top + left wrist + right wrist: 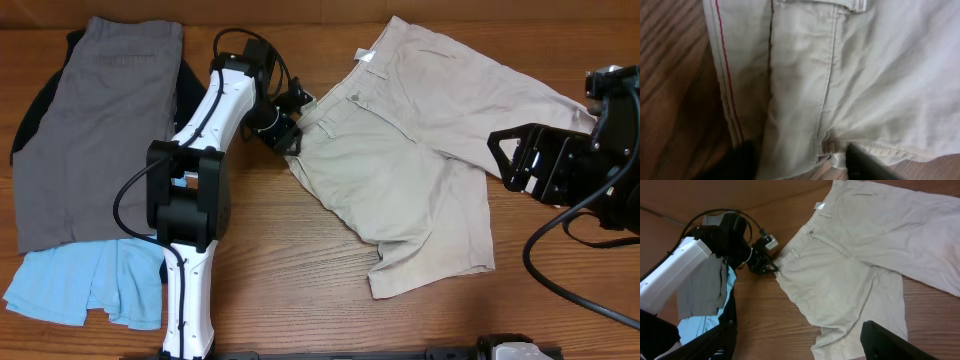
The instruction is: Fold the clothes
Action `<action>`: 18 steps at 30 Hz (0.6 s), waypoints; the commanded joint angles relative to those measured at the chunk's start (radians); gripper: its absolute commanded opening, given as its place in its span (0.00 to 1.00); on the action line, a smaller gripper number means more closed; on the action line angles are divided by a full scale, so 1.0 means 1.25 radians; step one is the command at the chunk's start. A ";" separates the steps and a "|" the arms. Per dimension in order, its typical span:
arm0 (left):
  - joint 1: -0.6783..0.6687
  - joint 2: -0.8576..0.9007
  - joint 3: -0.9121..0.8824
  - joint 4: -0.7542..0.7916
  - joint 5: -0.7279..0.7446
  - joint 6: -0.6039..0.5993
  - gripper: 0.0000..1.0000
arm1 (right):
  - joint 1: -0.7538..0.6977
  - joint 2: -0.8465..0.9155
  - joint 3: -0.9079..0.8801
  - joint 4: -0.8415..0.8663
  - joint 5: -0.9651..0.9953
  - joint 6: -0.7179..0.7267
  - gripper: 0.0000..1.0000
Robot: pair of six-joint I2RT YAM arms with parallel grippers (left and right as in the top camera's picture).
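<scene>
One pair of light beige khaki shorts [400, 150] lies spread on the wooden counter [300, 310] for folding. Left claw [288, 132] straddles the waistband edge, grip unclear; right claw [502, 160], spread wide, hovers by a leg.

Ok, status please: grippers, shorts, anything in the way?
Left gripper straddles waistband of beige shorts, grip unconfirmed. Right gripper open, beside shorts leg. Shorts spread, unfolded. Nothing on them.
</scene>
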State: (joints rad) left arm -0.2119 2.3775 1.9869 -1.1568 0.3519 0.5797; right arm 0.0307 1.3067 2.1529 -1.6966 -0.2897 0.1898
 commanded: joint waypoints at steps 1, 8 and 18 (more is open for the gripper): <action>-0.004 0.005 -0.019 0.001 0.005 -0.011 0.11 | 0.001 -0.008 0.005 0.002 0.009 -0.003 0.84; 0.007 0.005 -0.019 -0.012 -0.128 -0.202 0.04 | 0.001 -0.007 -0.005 0.002 0.010 0.012 0.84; 0.120 -0.048 -0.018 -0.124 -0.226 -0.428 0.04 | 0.001 0.004 -0.187 0.008 0.009 0.037 0.83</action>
State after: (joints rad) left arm -0.1360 2.3768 1.9751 -1.2884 0.1490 0.1787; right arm 0.0307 1.3018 1.9835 -1.6928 -0.2836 0.2108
